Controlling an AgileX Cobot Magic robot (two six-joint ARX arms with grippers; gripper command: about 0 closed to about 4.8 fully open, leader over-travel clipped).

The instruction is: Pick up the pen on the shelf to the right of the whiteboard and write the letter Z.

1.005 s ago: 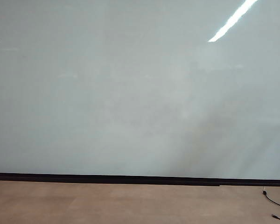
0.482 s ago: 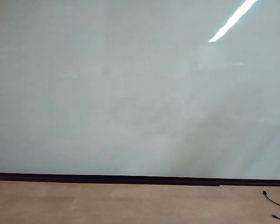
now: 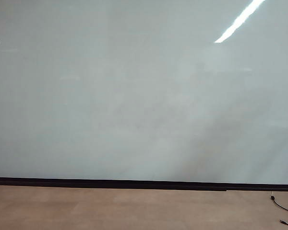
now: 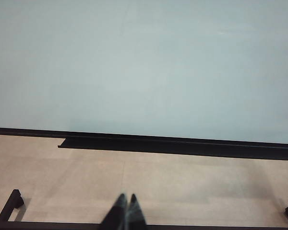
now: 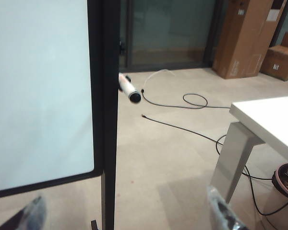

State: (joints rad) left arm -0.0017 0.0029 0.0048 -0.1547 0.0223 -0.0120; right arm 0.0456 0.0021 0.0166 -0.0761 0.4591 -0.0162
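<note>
Whiteboard (image 3: 134,96): large glossy pale panel filling the exterior view, dark strip along its lower edge, surface blank; tan floor (image 3: 134,208) below it.

Pen (image 5: 129,89): slim white marker with a dark end facing the camera, projecting from the board's dark right-hand frame (image 5: 107,96) in the right wrist view, above the floor; untouched.

Right claw (image 5: 129,213): released, its two fingertips (image 5: 223,213) standing wide apart low in the right wrist view, near the board's right edge, well short of the pen, grasping nothing.

Left claw (image 4: 125,213): clenched, tips pressed together, empty, low before the board over the floor.

Other: black cables (image 5: 182,103) on the floor, white worktop (image 5: 269,120), cardboard boxes (image 5: 247,38).
</note>
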